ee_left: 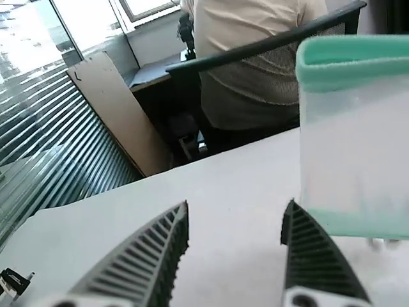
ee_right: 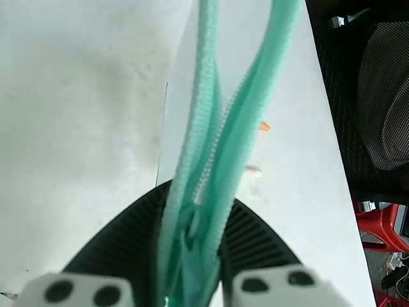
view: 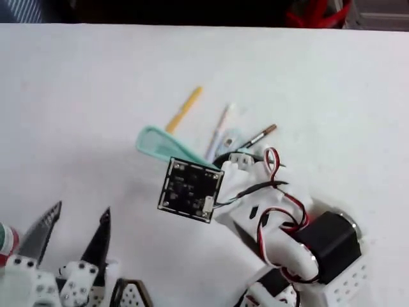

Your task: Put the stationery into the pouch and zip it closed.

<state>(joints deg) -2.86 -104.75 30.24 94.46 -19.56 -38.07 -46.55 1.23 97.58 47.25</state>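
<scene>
Where ribbed fingers clamp — pouch bunches.

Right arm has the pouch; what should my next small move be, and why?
Probably swing the left end effector, open and empty, toward the pouch: only the right end effector clamps it.

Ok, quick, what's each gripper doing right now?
Left gripper: open, holding nothing.
Right gripper: shut on the pouch, at its zipper edge.
</scene>
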